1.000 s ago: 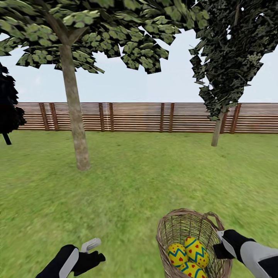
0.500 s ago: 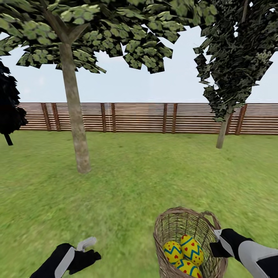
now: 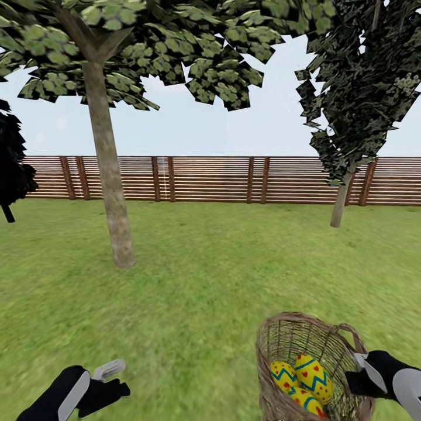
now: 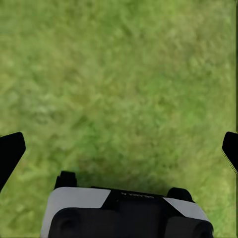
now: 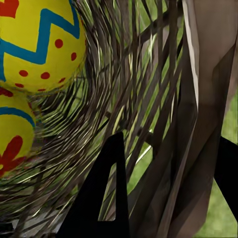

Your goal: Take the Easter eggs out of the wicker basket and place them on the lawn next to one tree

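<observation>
Three Easter eggs point(image 3: 301, 380) sit bunched in the wicker basket point(image 3: 292, 345), low on the right, off the lawn point(image 3: 199, 280). The right gripper point(image 3: 358, 374) is clamped on the basket's rim, one finger inside the weave and one outside. The left gripper point(image 3: 108, 380) hangs over bare grass, fingers wide apart. Open grass lies between the basket and the tree point(image 3: 111, 193), well apart. A slat fence point(image 3: 204, 178) closes the far edge.
</observation>
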